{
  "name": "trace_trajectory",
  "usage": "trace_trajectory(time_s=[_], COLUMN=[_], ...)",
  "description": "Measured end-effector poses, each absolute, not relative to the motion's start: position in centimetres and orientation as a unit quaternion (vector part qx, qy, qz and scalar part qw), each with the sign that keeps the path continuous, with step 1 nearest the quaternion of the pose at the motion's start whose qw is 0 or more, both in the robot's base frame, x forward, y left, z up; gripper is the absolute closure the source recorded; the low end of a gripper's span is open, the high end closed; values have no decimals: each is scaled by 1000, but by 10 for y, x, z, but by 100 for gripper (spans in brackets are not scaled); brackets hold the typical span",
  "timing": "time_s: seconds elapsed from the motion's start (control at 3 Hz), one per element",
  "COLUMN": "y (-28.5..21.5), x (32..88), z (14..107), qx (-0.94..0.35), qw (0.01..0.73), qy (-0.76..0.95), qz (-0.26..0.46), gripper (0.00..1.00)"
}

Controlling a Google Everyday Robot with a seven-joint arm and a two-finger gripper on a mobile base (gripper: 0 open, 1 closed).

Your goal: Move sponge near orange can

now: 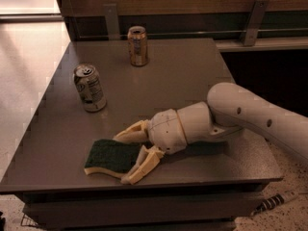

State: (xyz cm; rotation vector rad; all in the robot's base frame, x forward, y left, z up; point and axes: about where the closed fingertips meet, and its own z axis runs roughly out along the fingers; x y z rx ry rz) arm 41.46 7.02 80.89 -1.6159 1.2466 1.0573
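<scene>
The sponge (108, 156), dark green on top with a yellow base, lies flat near the table's front edge. My gripper (126, 156) comes in low from the right, open, with one finger (129, 133) along the sponge's far right corner and the other finger (140, 168) along its near right side. The sponge's right end sits between them. The orange can (137, 45) stands upright at the back of the table, far from the sponge.
A white-grey can with dark print (89, 87) stands upright at the left, between the sponge and the orange can. The grey table (187, 76) drops off at the front and left edges. A wall rail runs behind it.
</scene>
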Motion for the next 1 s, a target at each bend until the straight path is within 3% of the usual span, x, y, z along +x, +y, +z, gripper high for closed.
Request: trace_trajectory(time_s=[0.33,1.0], y=[51,-64], x=[433,530], z=[827,924], qx=[-628,-539], qw=[421,488], qy=[511,595], qz=[409,341], gripper=[100,100])
